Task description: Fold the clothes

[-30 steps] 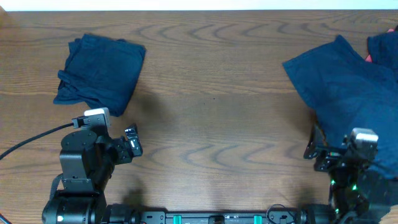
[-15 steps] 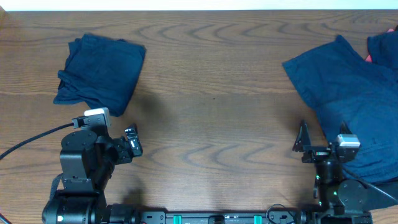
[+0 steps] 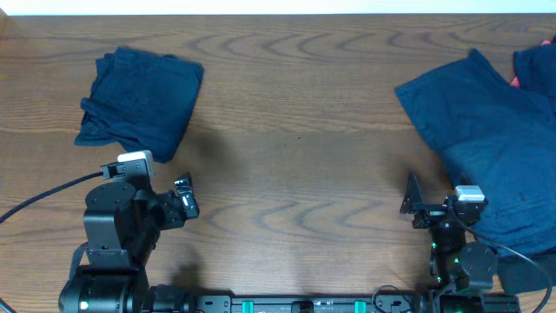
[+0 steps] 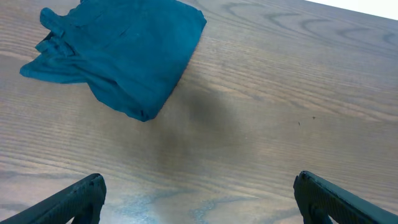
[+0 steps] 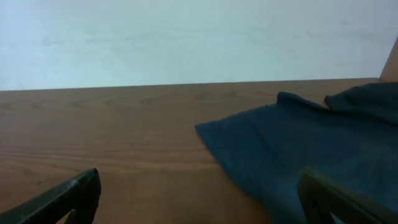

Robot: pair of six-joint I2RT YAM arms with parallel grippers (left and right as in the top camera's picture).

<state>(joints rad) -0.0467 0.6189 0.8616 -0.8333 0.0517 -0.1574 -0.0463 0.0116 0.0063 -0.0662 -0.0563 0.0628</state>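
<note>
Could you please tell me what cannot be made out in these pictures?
Unfolded cloth: overhead, cut by the right edge, its near part under the right arm.
Pink scrap: overhead, too small to identify.
Folded cloth: overhead and left wrist, inner layers hidden by the top layer.

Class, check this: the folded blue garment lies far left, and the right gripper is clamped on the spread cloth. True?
No. The right wrist view shows the right gripper open, not gripping the spread cloth. The folded garment does lie far left.
</note>
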